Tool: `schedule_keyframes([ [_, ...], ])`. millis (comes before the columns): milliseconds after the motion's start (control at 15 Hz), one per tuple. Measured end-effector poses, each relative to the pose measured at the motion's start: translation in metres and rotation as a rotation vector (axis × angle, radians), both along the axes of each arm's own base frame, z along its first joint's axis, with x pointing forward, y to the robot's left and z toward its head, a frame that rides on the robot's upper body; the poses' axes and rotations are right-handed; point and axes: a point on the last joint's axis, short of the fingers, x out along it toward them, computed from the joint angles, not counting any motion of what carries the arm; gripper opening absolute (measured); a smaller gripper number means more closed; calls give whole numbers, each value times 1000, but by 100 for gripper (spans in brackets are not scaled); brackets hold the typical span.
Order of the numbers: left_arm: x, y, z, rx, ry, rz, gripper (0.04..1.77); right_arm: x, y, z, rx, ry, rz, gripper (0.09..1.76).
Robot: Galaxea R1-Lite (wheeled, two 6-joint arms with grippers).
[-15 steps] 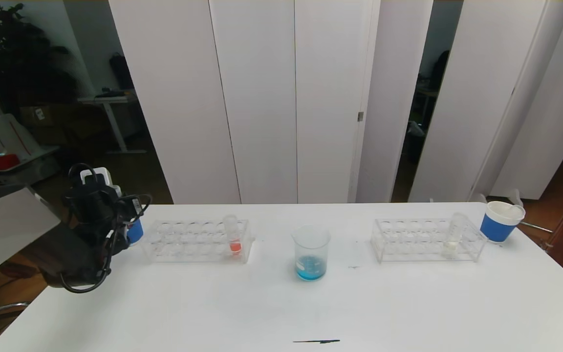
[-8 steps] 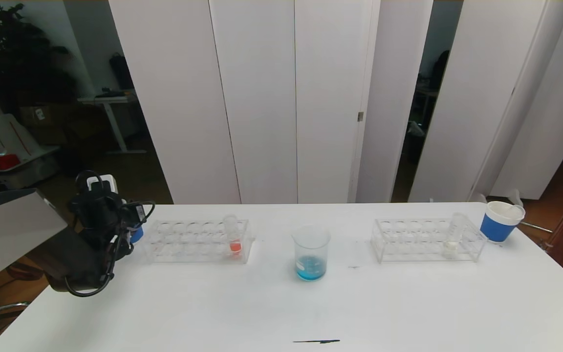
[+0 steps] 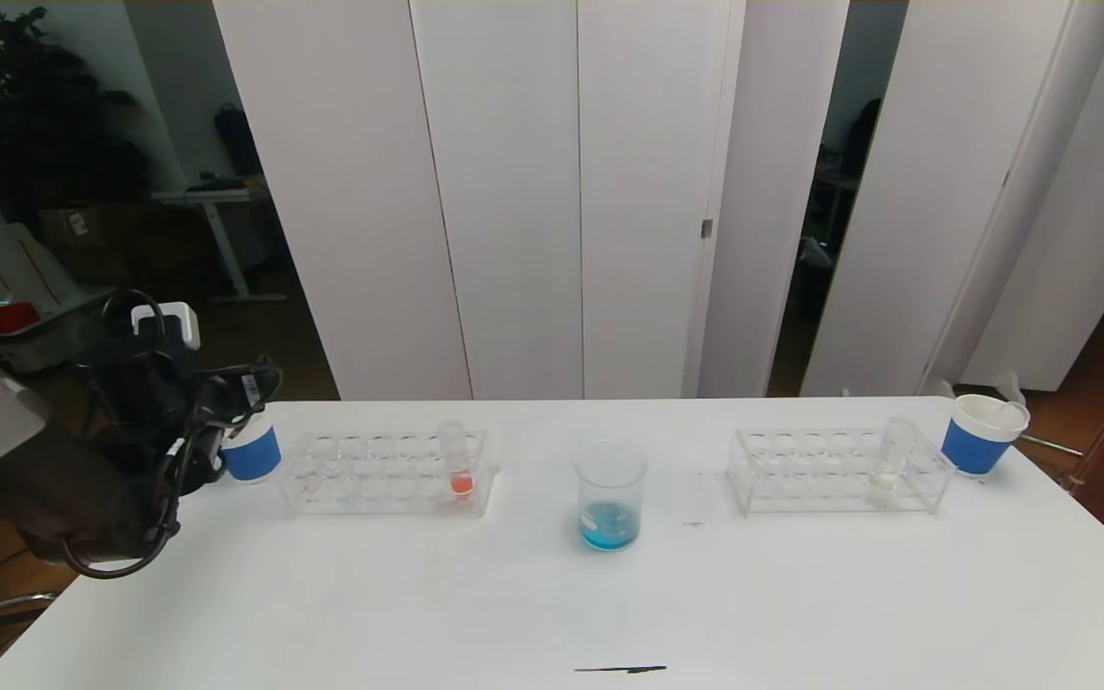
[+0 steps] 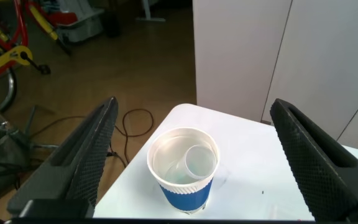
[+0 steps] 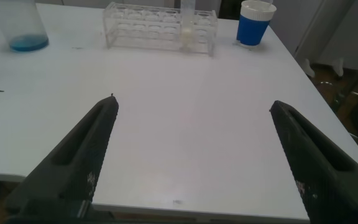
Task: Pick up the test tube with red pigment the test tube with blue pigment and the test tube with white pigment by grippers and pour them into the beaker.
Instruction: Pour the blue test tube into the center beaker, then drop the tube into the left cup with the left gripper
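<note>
The beaker [image 3: 609,494] stands mid-table with blue liquid at its bottom. The test tube with red pigment [image 3: 459,462] stands in the left clear rack [image 3: 384,471]. The test tube with white pigment [image 3: 889,462] stands in the right rack [image 3: 835,470]. No tube holding blue pigment shows. My left gripper [image 3: 212,422] hangs open just left of a blue-and-white paper cup [image 4: 184,171], gripping nothing. A clear empty tube [image 4: 197,163] leans inside that cup. My right gripper [image 5: 192,102] is open over bare table near the front edge and is out of the head view.
A second blue-and-white cup [image 3: 981,433] sits at the far right beyond the right rack. A thin dark mark [image 3: 621,669] lies near the front edge. The table's left corner lies just behind the left cup.
My left gripper has drawn back to the left and upward off the cup, which now shows more. The beaker, the racks and their tubes have not moved.
</note>
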Motion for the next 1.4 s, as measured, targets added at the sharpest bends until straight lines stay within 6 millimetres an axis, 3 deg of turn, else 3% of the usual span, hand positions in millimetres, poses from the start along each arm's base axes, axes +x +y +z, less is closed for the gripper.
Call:
schedule_keyframes([
  [200,-49,-10,61,35,15,-65,175,0,0,0,0,0,0,175],
  [333,-92,-19,96,46,32,-104,175,0,0,0,0,0,0,175],
  [533,-163,-39,134,63,-2,-167,175,0,0,0,0,0,0,175],
  [667,-213,-50,145,76,-20,-208,175,0,0,0,0,0,0,175],
  [800,-261,-54,146,84,-23,-224,175,0,0,0,0,0,0,175],
  [1000,-325,-55,129,86,-18,-221,175,0,0,0,0,0,-1,175],
  [1200,-377,-57,95,91,8,-239,175,0,0,0,0,0,0,175],
  [1400,-415,-60,49,94,47,-353,175,0,0,0,0,0,0,175],
])
